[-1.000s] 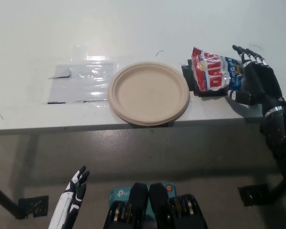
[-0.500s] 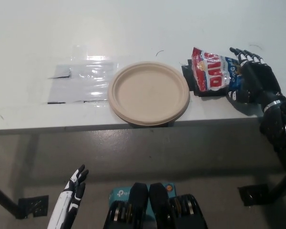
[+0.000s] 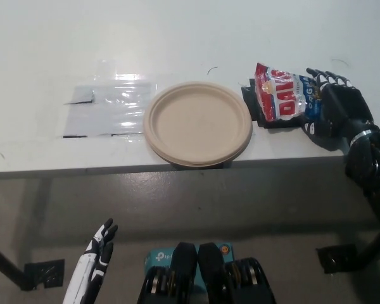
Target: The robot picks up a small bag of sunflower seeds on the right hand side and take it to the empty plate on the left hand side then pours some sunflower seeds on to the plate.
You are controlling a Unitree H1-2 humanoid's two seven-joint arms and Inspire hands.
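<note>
White table (image 3: 177, 38) fills the top half of the view, w/ a clear plastic sheet (image 3: 107, 107) taped flat at its left and the round tan plate (image 3: 197, 123) just right of it, empty, rim near the table's front edge. The seed bag (image 3: 282, 95) lies flat just right of the plate, not touching it, and my black right hand (image 3: 339, 109) is against the bag's right edge, fingers (image 3: 323, 76) at it but can't tell if it's actually gripped. My white left hand (image 3: 98, 253) hangs low at bottom left, in front of the table and just above its level, fingers apart, holding nothing.
</note>
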